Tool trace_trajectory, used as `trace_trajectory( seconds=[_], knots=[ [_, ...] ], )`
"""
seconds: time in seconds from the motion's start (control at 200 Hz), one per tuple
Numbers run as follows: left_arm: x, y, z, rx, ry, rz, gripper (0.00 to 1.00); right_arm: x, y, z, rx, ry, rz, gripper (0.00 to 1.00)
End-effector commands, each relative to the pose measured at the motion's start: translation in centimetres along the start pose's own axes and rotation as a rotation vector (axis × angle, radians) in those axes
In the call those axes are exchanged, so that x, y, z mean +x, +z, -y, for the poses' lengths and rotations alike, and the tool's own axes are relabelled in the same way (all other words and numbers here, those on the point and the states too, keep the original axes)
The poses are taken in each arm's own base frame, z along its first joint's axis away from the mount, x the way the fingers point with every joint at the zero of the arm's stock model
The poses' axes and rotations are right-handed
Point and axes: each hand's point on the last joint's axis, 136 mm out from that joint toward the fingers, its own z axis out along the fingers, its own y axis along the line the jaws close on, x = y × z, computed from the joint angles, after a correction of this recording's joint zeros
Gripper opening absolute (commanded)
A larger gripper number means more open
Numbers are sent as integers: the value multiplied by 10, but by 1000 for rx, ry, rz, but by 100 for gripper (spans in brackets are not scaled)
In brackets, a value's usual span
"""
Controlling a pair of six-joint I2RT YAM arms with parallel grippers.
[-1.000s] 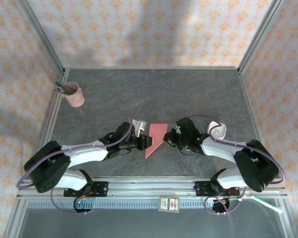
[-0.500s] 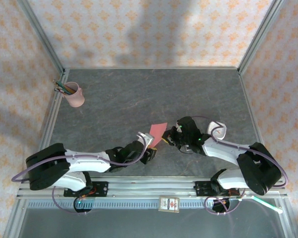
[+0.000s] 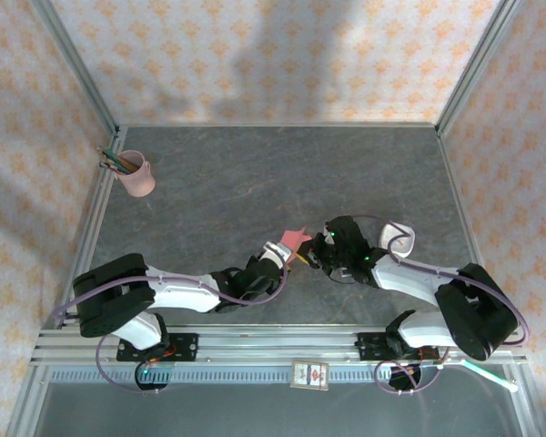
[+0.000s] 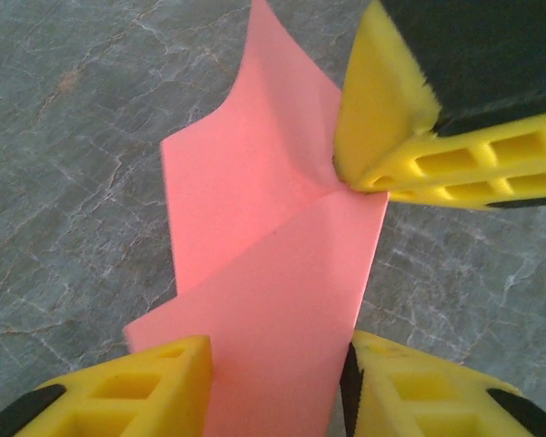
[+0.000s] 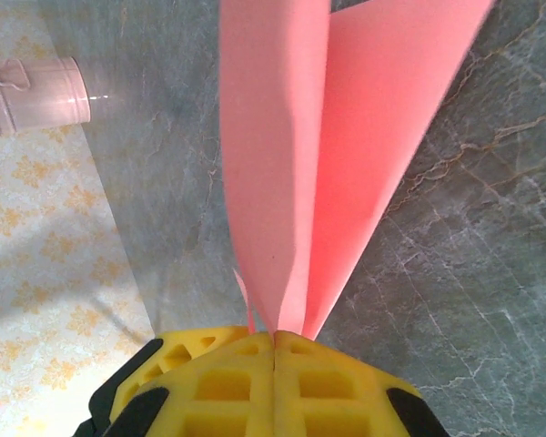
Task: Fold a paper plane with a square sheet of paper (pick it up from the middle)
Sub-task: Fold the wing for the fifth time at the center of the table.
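The salmon-pink square sheet of paper (image 3: 296, 238) is creased into a folded shape and held up off the grey table near its middle. My right gripper (image 3: 308, 255) is shut on its lower point (image 5: 275, 337), and the folded layers (image 5: 291, 164) fan away from the jaws. My left gripper (image 3: 275, 262) is just left of it. In the left wrist view the paper (image 4: 255, 218) runs down between my left gripper's (image 4: 278, 364) fingers, which stand apart on either side of it. The right gripper's yellow fingers (image 4: 382, 118) pinch the paper at the upper right.
A pink pencil cup (image 3: 136, 173) stands at the table's far left corner (image 5: 36, 91). A small white-and-black box (image 3: 310, 374) sits on the front rail. A white loop (image 3: 400, 238) lies by the right arm. Metal frame posts and patterned walls bound the table.
The left arm turned its gripper and lowered it a little at the paper. The paper has been drawn up from a flat shape into a raised fold. The right gripper stayed shut.
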Motion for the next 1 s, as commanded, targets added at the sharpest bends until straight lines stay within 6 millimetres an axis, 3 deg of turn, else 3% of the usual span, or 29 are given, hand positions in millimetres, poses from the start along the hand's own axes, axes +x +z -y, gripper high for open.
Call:
trace_trajectory(
  seconds=[0.0,0.345,0.706,0.996],
  knots=[
    [-9,3,0,-28,21,24,41,1,-3,-6,-33,5,2,0],
    [-5,6,1,-24,34,12,36,0,-3,-3,-28,7,4,0],
    [0,8,9,19,45,-7,15,1,0,6,-14,12,4,0],
    [6,10,15,60,52,-35,6,0,3,7,-6,0,0,3]
  ],
)
